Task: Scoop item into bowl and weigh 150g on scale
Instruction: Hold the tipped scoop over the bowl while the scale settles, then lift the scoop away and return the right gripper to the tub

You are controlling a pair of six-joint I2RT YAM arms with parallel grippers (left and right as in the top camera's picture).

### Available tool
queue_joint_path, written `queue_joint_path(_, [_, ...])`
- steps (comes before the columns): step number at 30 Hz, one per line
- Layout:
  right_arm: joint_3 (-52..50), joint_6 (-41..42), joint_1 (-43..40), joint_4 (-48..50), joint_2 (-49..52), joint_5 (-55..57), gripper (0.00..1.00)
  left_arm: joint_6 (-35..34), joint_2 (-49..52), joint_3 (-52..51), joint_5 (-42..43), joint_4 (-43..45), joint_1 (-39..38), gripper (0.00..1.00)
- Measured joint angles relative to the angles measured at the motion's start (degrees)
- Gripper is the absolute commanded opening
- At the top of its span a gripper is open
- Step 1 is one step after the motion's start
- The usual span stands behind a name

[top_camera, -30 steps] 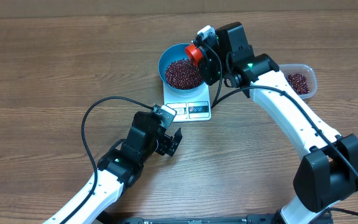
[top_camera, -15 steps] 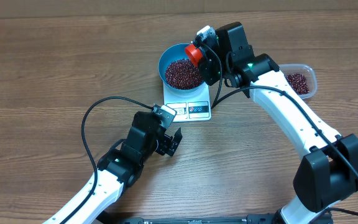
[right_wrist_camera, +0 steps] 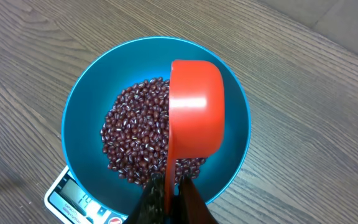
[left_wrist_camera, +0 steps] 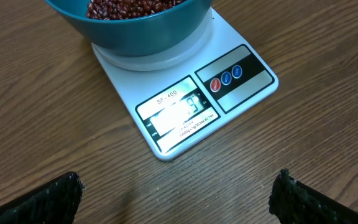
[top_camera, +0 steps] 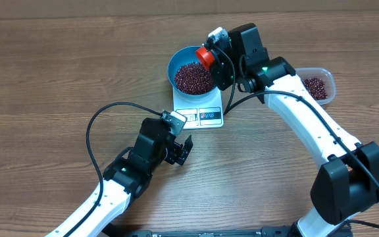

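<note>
The blue bowl [top_camera: 175, 60] stands on the white scale [top_camera: 202, 116] and holds a pile of dark red-brown beans [top_camera: 193, 78]. My right gripper [right_wrist_camera: 174, 193] is shut on the handle of a red scoop [right_wrist_camera: 194, 106]. The scoop hangs over the bowl [right_wrist_camera: 79, 118] with its rounded back toward the wrist camera, above the beans [right_wrist_camera: 132, 137]. The scale's lit display [left_wrist_camera: 182, 115] faces my left gripper [left_wrist_camera: 179, 199]. That gripper stands open well above the table in front of the scale, with nothing between its fingers [left_wrist_camera: 48, 202].
A clear plastic container [top_camera: 318, 85] with some beans sits at the right, past the right arm's elbow. A black cable [top_camera: 101, 118] loops over the table left of the left arm. Bare wooden table lies at the left and along the front.
</note>
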Motion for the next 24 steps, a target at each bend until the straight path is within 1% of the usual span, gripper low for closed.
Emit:
queue_joint_path(13, [0.0, -8.24, 0.0, 0.02, 0.0, 0.02, 0.04, 0.0, 0.0, 0.0, 0.0, 0.0, 0.0, 1.0])
queue_joint_path(24, [0.0, -9.38, 0.0, 0.15, 0.0, 0.02, 0.04, 0.0, 0.0, 0.0, 0.0, 0.0, 0.0, 0.99])
